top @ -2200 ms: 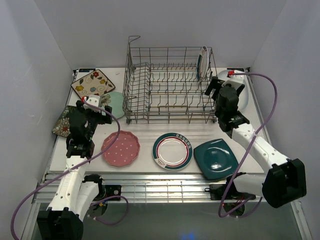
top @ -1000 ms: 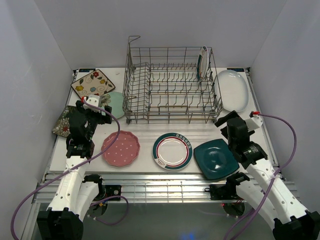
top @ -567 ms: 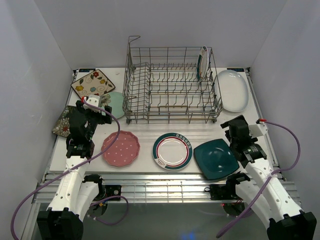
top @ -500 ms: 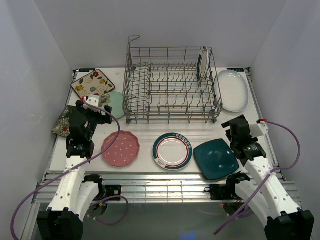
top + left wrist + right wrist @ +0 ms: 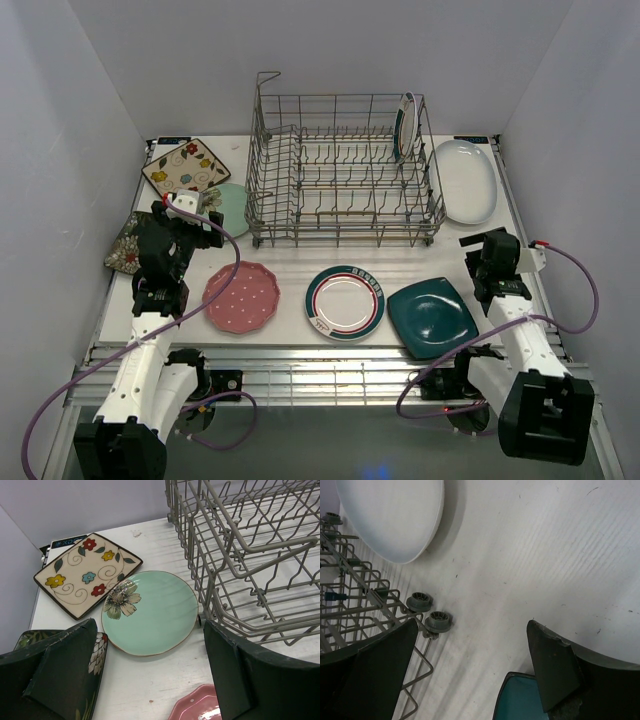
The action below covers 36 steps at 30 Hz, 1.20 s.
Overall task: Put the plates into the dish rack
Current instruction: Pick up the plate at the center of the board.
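Nearest the arm bases, the pink dotted plate (image 5: pixel 241 297), a rimmed round plate (image 5: pixel 345 302) and the dark teal square plate (image 5: pixel 432 318) lay flat in a row on the table (image 5: pixel 290 256). Both hands were spread wide and empty: the left hand (image 5: pixel 155 675) by the dark floral plate (image 5: pixel 125 245), the right hand (image 5: pixel 470 670) above bare table. Beyond, the mint plate (image 5: pixel 150 611) and cream floral plate (image 5: pixel 85 574) lay left of the dish rack (image 5: pixel 340 170), whose long axis ran left to right. A second rimmed plate (image 5: pixel 404 125) stood on edge at its far right. The white oval plate (image 5: pixel 465 180) lay to the rack's right, its long axis running near to far.
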Each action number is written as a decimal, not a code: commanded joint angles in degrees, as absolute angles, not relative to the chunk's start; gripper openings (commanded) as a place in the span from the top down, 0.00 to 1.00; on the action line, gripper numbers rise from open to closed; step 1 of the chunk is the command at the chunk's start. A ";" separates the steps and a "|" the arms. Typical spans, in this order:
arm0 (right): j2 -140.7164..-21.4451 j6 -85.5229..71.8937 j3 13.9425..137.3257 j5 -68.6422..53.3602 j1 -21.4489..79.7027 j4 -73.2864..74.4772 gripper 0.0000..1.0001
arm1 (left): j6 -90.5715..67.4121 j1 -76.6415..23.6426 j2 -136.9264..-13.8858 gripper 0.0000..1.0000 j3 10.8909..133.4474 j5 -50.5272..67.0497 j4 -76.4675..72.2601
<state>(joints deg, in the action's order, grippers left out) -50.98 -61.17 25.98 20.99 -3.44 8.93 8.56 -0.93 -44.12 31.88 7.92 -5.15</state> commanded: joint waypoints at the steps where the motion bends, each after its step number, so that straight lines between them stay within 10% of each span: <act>1: -55.88 -62.40 26.98 16.27 -6.06 -1.11 0.04 | 8.53 -0.88 -42.98 0.02 33.40 8.00 -5.27; 36: -88.67 -64.86 47.02 7.38 -14.06 -11.25 0.13 | 8.88 -0.88 -43.15 0.02 33.40 8.26 -5.45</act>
